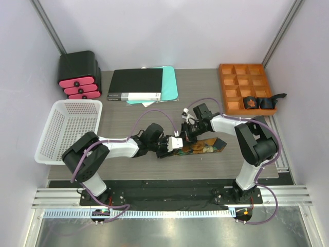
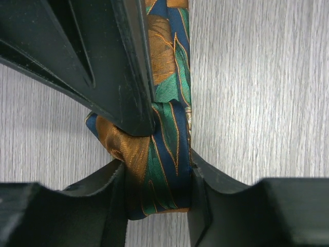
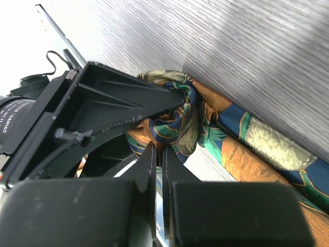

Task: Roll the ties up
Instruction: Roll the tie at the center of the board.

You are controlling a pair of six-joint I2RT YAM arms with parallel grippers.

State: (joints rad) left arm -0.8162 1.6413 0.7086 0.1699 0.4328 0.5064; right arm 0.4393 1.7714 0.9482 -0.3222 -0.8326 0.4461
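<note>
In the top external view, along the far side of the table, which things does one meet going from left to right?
The black stacked container with pink fronts → flat black book → orange wooden tray with square compartments.

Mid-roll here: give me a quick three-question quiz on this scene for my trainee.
1. True or false: the left claw is shut on the tie.
2. The orange tray sits: A far right, B far left, C near edge.
3. Fill in: the white basket is on the table's ___ side.
Key: 1 false; 2 A; 3 left.
</note>
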